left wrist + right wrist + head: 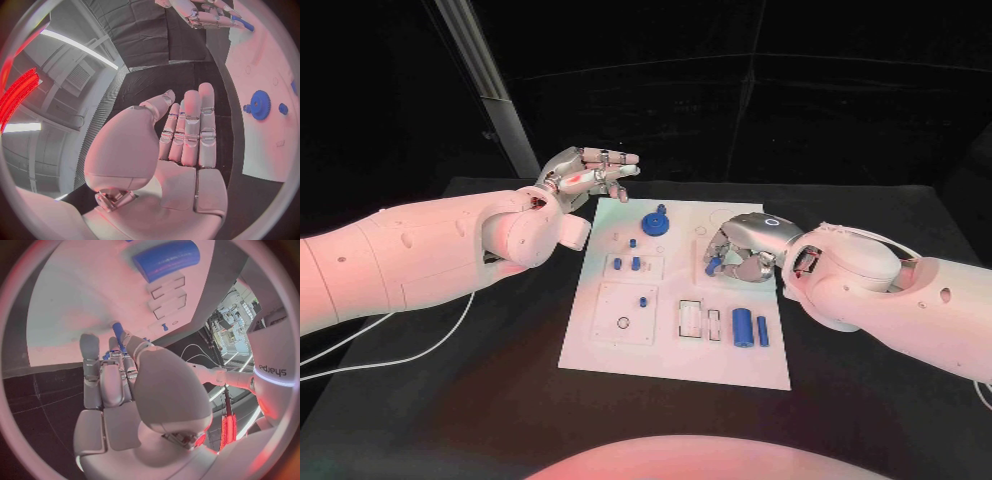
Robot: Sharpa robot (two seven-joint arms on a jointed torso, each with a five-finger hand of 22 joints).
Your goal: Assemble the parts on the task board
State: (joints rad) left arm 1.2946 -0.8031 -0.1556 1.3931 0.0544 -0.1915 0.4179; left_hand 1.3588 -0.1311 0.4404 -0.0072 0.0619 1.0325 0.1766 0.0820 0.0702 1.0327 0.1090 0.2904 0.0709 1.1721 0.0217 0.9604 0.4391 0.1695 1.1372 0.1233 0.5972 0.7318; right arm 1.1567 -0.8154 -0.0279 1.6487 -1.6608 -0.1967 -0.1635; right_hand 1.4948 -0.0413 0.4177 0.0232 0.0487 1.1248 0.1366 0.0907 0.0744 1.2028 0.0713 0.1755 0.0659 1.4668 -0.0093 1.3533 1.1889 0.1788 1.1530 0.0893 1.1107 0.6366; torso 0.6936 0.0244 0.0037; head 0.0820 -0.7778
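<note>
Blue part pinched in right hand, above task board

— What sort of place is this?

— A robotics lab or test cell. A matte black table stands against black curtain backdrops, and at twelve o'clock on it lies a flat white task board with cut-out slots.

— Anything beyond the curtains?

— Long white ceiling strip lights, a ribbed grey wall panel, white cables trailing off the table at nine o'clock, and cluttered equipment racks.
</note>
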